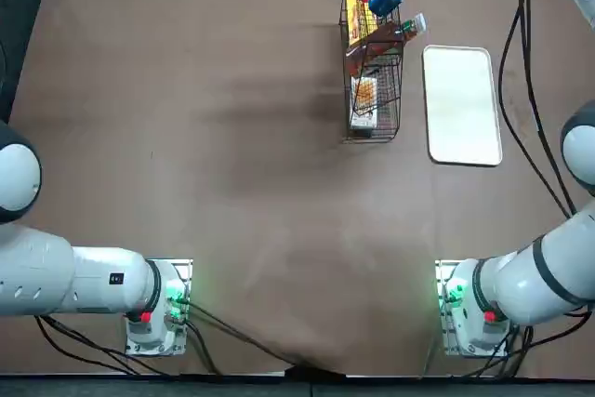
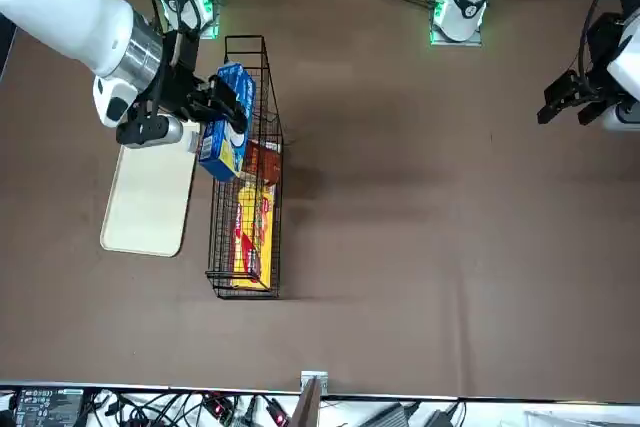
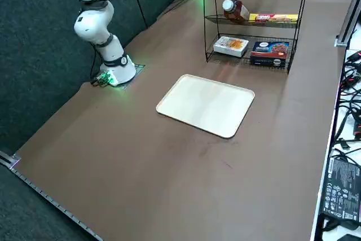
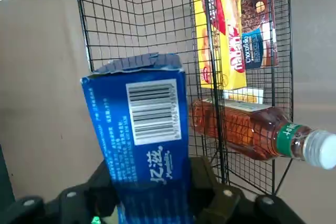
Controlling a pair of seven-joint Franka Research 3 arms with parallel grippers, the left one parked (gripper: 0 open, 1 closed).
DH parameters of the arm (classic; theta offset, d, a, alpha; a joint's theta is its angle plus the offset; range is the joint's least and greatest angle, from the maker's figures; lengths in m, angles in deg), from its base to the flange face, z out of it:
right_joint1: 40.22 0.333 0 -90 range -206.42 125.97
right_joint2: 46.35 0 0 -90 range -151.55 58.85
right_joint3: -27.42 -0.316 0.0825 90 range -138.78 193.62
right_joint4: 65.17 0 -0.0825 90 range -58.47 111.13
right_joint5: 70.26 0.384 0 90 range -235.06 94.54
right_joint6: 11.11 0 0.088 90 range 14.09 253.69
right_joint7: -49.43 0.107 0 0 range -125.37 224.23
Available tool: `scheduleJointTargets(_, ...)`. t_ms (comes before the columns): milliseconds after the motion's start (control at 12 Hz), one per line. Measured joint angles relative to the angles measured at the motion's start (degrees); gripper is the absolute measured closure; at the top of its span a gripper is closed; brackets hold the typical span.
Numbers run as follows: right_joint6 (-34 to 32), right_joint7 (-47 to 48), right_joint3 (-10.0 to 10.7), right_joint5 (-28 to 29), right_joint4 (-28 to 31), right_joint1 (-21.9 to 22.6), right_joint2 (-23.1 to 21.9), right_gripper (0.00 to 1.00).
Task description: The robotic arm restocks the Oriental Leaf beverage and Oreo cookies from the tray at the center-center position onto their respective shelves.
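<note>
The right pincer (image 4: pixel 153 184) grips the blue Oreo cookies (image 4: pixel 140 135) beside the upper part of the black wire shelves (image 2: pixel 258 107); in the shelves lies the Oriental Leaf beverage (image 4: pixel 257 129), its white cap sticking out, near a yellow packet (image 4: pixel 218 35); the bare white tray (image 1: pixel 462 106) rests on the surface (image 1: pixel 242 137) just beside the shelves

The brown desk (image 1: pixel 251 211) carries a white tray (image 1: pixel 462 104) lying flat at the far right and, just left of it, a black wire rack (image 1: pixel 372 141). On the rack's lower tier, a white box (image 3: pixel 230 45) sits nearer than a dark box (image 3: pixel 269 53); above, a tea bottle (image 3: pixel 235 11) lies nearer than a yellow packet (image 3: pixel 273 17).
</note>
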Motion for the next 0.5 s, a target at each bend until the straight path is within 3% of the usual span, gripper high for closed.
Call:
scheduleJointTargets(167,0.1,0.0,0.0,0.0,0.0,0.0,0.0,0.28)
scheduleJointTargets(333,0.3,0.0,0.0,0.1,0.0,0.0,0.0,0.12)
scheduleJointTargets(500,0.4,0.0,0.0,0.2,0.0,0.0,0.0,0.11)
